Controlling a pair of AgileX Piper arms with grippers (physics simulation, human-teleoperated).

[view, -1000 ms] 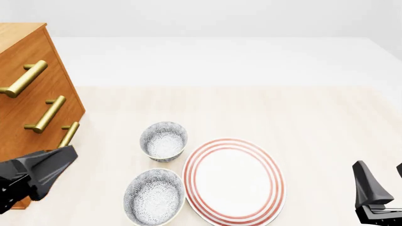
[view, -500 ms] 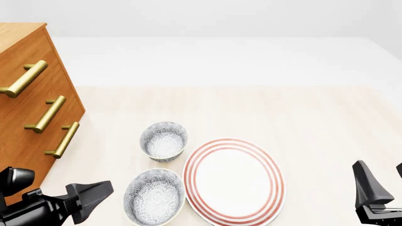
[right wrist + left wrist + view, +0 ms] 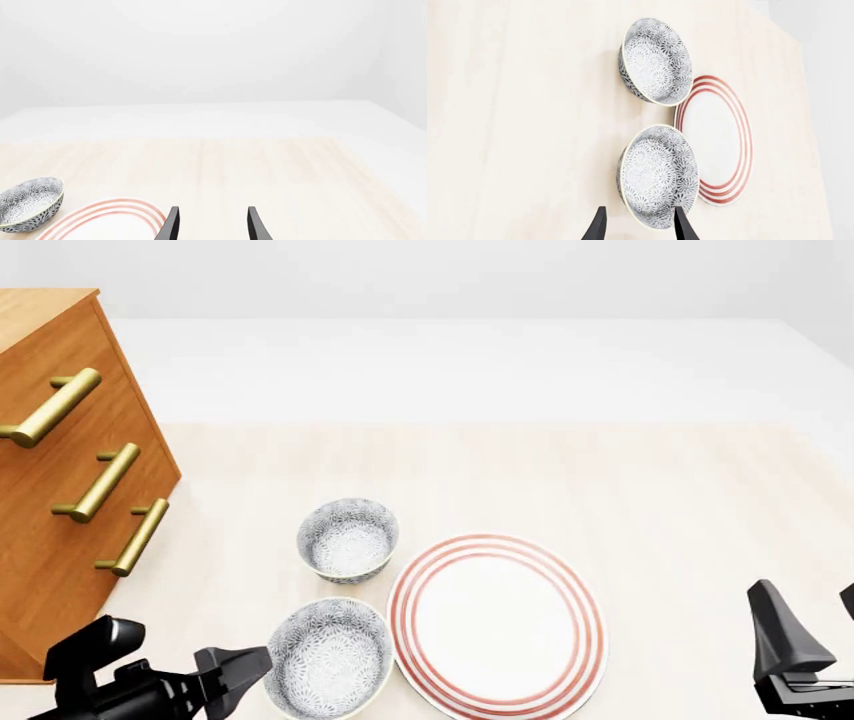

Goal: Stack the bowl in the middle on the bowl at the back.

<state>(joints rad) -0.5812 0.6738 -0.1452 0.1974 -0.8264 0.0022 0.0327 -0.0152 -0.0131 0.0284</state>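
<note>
Two speckled grey-and-white bowls sit left of a plate. The bowl in the middle (image 3: 327,658) is the nearer one, close to the table's front edge, and the left wrist view shows it (image 3: 657,175) just ahead of the fingers. The bowl at the back (image 3: 347,538) (image 3: 655,61) stands upright just beyond it, apart from it. My left gripper (image 3: 240,670) (image 3: 639,229) is open, low, just left of the middle bowl's rim, holding nothing. My right gripper (image 3: 810,618) (image 3: 212,225) is open and empty at the front right. The back bowl (image 3: 30,204) also shows in the right wrist view.
A large white plate with red rings (image 3: 497,625) (image 3: 714,140) (image 3: 107,220) lies right of both bowls, almost touching them. A wooden drawer cabinet with brass handles (image 3: 67,470) stands along the left side. Bare pale wood tabletop (image 3: 601,480) stretches behind and to the right.
My left arm has swung down and to the right, bringing its open gripper close to the middle bowl's left side. The right arm, bowls and plate have not moved.
</note>
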